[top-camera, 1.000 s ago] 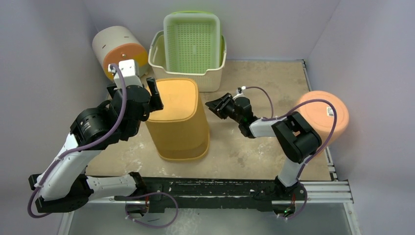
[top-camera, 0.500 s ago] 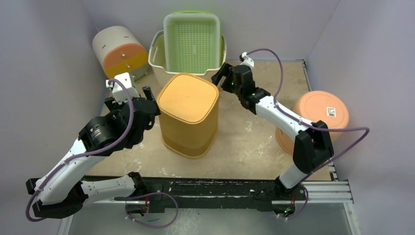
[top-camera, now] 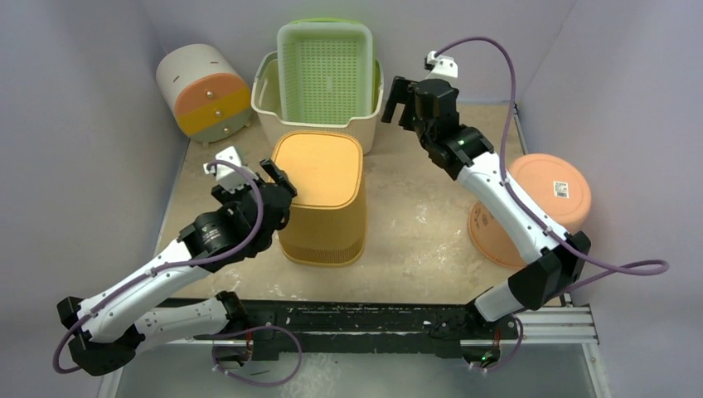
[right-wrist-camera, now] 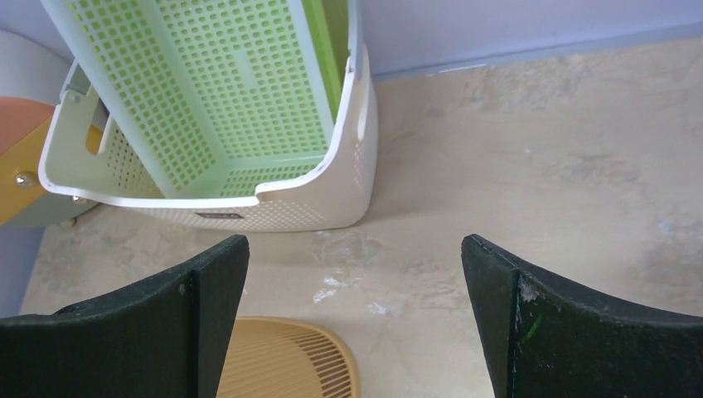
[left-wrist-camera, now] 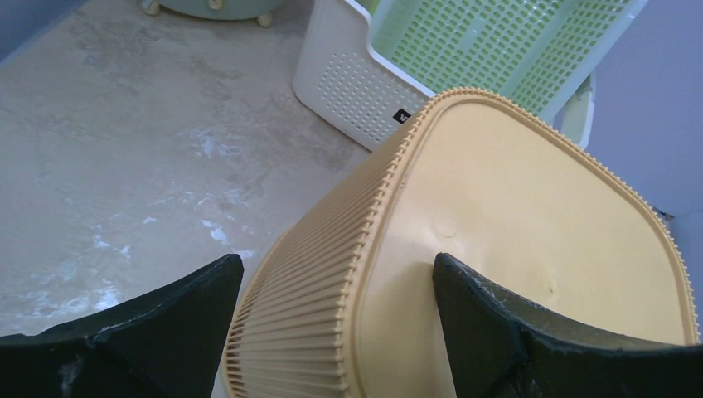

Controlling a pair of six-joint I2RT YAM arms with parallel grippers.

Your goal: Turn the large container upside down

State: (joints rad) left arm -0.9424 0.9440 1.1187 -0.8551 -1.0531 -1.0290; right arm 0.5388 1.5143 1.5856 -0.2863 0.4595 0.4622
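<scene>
My left gripper (left-wrist-camera: 337, 264), jaws apart, straddles the nine-o'clock edge of the upturned yellow bin (left-wrist-camera: 530, 224); my right gripper (right-wrist-camera: 355, 242), jaws wide apart, hangs at its one o'clock.

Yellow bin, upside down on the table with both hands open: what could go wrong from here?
1. The left hand straddles the top corner of the yellow bin, partly over its base; retreating sideways could drag or tip it.
2. The right hand hangs open near the white basket holding the propped green tray; a careless swing might knock them.
</scene>
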